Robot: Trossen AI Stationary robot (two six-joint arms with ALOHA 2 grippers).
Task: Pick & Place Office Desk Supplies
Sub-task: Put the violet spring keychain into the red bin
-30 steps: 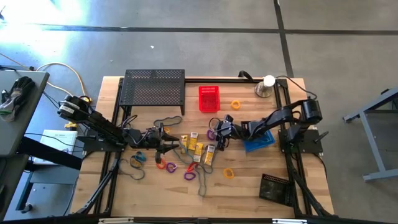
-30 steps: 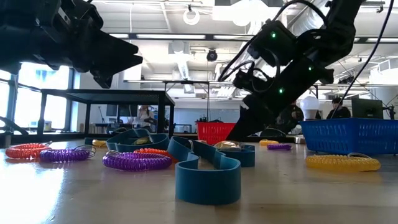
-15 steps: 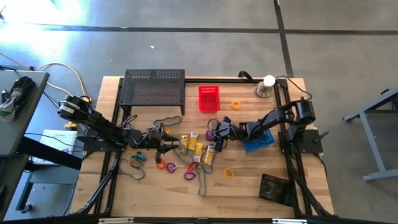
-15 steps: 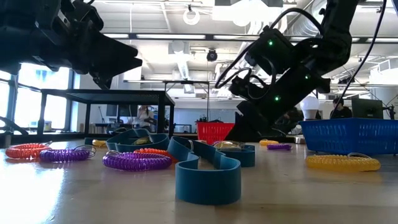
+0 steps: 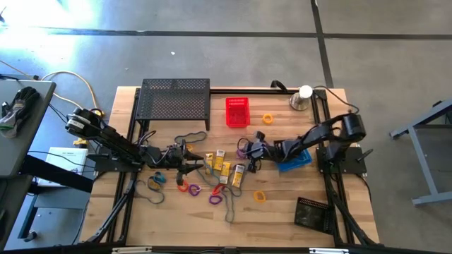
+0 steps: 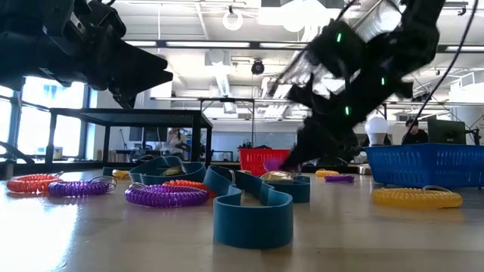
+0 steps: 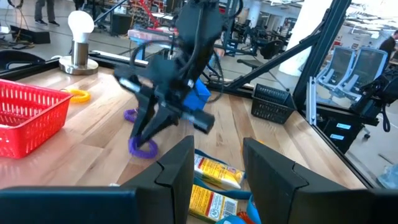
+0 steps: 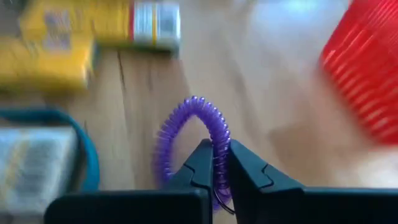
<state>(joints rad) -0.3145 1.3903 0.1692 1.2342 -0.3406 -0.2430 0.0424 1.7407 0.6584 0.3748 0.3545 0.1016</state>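
Right hand (image 8: pixel 214 163), purple loop (image 8: pixel 194 134), beside red basket (image 8: pixel 364 81)

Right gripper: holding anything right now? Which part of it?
Yes. The right gripper is shut on a purple coil loop, pinching one side of its ring. The left gripper holds nothing.

Daylight washes the floor beyond the table's (image 5: pixel 127 212) far left corner into a white glare, while the wooden top sits evenly lit under soft shadows. At table height, bright ceiling fixtures and windows backlight the scene; the right arm (image 6: pixel 363 68) smears with motion blur. Its wrist picture is blurred too, only the purple coil (image 8: pixel 208 134) reading clearly.
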